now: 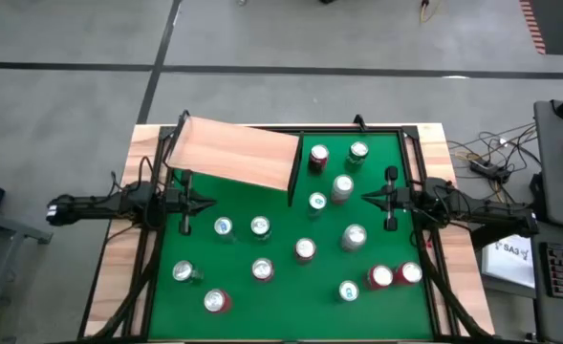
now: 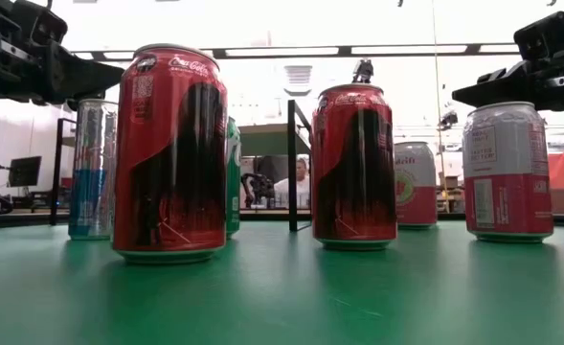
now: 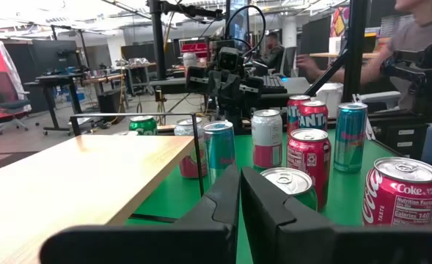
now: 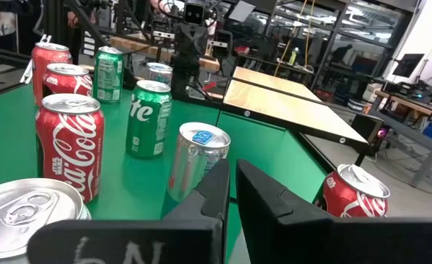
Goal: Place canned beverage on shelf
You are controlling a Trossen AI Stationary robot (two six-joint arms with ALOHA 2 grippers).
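Left gripper [image 1: 207, 202] jaws together, empty, at left centre beside the pale wood-grain shelf board [image 1: 233, 156], upper left, bare. Right gripper [image 1: 365, 198] jaws together, empty, right centre. Both arms extend horizontally inward. Scattered aluminium beverage cans [image 1: 305, 249] stand on the green felt table [image 1: 281, 306]; most labels unreadable.

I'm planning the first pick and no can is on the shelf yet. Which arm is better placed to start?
Probably the left: its pincer hovers beside the shelf, with a can close by. The right pincer has cans nearer but sits farther from the shelf.
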